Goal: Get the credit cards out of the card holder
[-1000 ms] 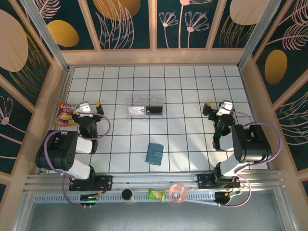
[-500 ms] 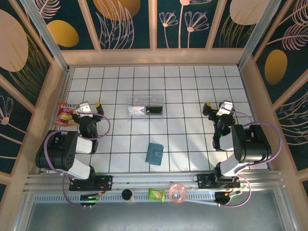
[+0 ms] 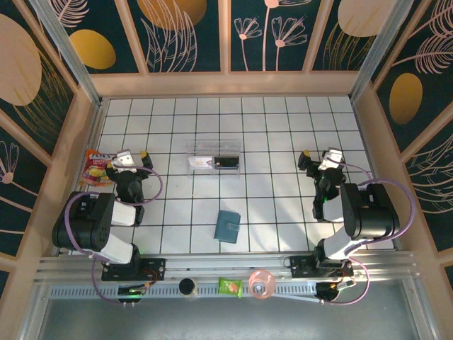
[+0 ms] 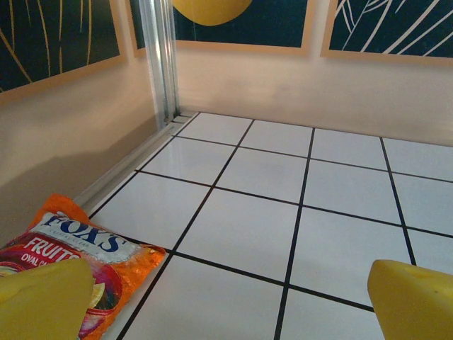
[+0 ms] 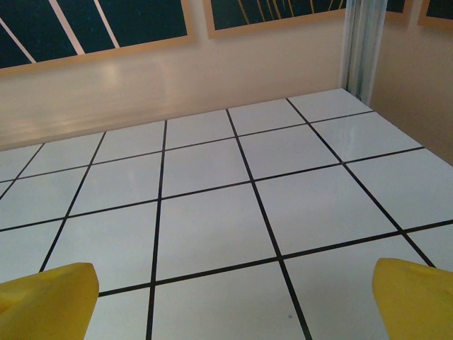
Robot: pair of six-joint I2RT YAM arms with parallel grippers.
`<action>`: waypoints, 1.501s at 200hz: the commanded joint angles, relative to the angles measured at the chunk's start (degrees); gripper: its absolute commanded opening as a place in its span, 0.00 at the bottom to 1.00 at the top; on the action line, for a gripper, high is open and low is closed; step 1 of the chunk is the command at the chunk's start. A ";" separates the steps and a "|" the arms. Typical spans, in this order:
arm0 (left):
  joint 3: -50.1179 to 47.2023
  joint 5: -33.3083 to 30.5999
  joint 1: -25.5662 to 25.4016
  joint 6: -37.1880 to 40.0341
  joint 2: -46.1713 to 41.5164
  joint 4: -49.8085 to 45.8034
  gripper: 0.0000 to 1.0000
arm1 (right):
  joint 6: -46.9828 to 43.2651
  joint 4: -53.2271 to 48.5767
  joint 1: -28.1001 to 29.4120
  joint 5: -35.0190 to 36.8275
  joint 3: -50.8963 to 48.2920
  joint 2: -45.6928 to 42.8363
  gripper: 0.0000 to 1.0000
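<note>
The card holder [image 3: 227,226], a small teal folded wallet, lies shut on the white tiled table near the front edge, between the two arms. The credit cards are hidden. My left gripper [image 3: 127,157] hovers at the left side of the table, well away from the holder. In the left wrist view it [image 4: 230,304] is open, with bare tile between its yellow fingertips [image 4: 42,301]. My right gripper [image 3: 323,156] stands at the right side, equally far from the holder. The right wrist view shows it [image 5: 230,301] open over bare tile too.
A clear plastic tray [image 3: 214,159] holding a black rectangle sits at mid-table behind the holder. An orange candy bag [image 3: 95,168] lies by the left wall, just left of my left fingers [image 4: 64,255]. A green packet [image 3: 229,286] and a pink round object [image 3: 261,283] rest on the front rail.
</note>
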 commanded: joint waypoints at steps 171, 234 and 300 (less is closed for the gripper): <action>5.63 -8.60 0.37 -9.78 -16.46 -17.16 0.99 | 14.75 -28.77 0.59 17.31 12.31 -14.61 0.99; 7.43 -6.48 0.45 -49.58 -24.09 -37.53 0.99 | 33.38 -52.00 -2.49 -6.57 22.61 -14.81 0.97; 2.52 18.14 0.45 -53.34 -31.92 -37.30 0.99 | 30.21 -73.64 21.23 -19.29 23.53 -18.99 0.86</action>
